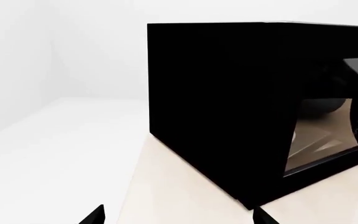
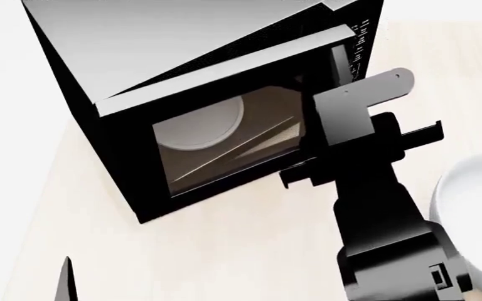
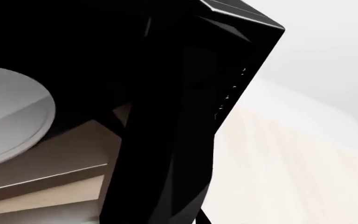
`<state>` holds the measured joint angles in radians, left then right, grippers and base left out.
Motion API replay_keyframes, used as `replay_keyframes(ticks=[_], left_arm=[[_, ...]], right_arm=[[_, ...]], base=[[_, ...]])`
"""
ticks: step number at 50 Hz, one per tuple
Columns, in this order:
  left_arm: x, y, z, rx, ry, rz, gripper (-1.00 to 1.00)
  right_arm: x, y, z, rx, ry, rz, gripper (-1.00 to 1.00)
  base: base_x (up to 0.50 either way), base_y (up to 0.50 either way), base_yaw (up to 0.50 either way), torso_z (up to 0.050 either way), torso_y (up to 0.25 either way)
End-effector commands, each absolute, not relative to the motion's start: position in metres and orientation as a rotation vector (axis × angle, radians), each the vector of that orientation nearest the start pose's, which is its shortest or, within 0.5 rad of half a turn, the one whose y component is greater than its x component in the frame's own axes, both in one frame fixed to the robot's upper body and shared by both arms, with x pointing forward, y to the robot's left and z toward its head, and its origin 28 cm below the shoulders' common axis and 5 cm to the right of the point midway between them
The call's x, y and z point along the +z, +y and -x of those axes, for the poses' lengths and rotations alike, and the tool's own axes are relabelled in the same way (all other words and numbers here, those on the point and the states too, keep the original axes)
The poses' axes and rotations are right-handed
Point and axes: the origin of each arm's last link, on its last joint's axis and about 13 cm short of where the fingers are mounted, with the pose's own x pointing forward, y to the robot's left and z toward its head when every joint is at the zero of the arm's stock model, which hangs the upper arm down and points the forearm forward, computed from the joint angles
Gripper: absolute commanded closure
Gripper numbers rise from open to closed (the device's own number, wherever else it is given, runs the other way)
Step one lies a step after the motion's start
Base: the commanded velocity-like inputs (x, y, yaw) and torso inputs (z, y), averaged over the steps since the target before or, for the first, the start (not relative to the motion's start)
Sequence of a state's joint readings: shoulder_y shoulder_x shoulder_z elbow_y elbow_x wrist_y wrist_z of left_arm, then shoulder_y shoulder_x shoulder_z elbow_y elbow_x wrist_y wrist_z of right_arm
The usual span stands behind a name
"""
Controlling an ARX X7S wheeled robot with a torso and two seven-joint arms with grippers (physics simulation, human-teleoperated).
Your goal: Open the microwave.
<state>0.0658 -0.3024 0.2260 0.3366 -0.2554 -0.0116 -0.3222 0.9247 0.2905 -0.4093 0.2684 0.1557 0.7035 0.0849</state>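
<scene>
1. The microwave [image 2: 199, 94] stands on a pale wooden counter [image 2: 224, 251], directly ahead of both arms, its grey top tilted toward the head camera.
2. Inside the microwave: a round white turntable [image 2: 201, 125] on the beige cavity floor, seen through the tinted door window [image 2: 233, 144]. Nothing else shows in there.
3. The right gripper [image 2: 308, 166] sits against the door's right edge, beside the button panel [image 2: 360, 47]. The handle is hidden behind it. Its jaws are lost against the black; I cannot tell whether they are parted or closed on anything.
4. Right wrist view: turntable [image 3: 8, 121] close in, dark vertical door frame just past the pincer.
5. The left gripper [image 2: 23, 279] hangs low, well short of the microwave; two dark fingertips [image 1: 95, 215] stand apart, holding nothing.
6. A white bowl [image 2: 476, 213] rests beside the right arm; its contents are not visible.
</scene>
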Motion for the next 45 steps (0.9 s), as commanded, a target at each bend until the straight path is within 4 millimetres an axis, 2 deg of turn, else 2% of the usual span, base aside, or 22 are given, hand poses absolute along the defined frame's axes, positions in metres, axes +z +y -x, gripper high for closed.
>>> replay_keyframes(ticks=[1, 20, 34, 45], left_arm=[[0.065, 0.213, -0.19, 0.015, -0.182, 0.029, -1.0], [0.065, 0.213, -0.189, 0.015, -0.184, 0.029, -1.0], [0.065, 0.213, -0.19, 0.019, -0.184, 0.027, -1.0], [0.066, 0.212, -0.189, 0.014, -0.182, 0.027, -1.0]], right_arm=[[0.178, -0.111, -0.349, 0.093, 0.079, 0.339, 1.0], [0.179, -0.1, -0.307, 0.144, 0.037, 0.328, 1.0], [0.181, -0.092, -0.285, 0.186, 0.008, 0.303, 1.0], [0.18, -0.088, -0.258, 0.236, -0.011, 0.282, 1.0]], base=[[0.0, 0.0, 0.0, 0.0, 0.0], [0.0, 0.0, 0.0, 0.001, 0.003], [0.0, 0.0, 0.0, 0.001, 0.003], [0.0, 0.0, 0.0, 0.001, 0.003]])
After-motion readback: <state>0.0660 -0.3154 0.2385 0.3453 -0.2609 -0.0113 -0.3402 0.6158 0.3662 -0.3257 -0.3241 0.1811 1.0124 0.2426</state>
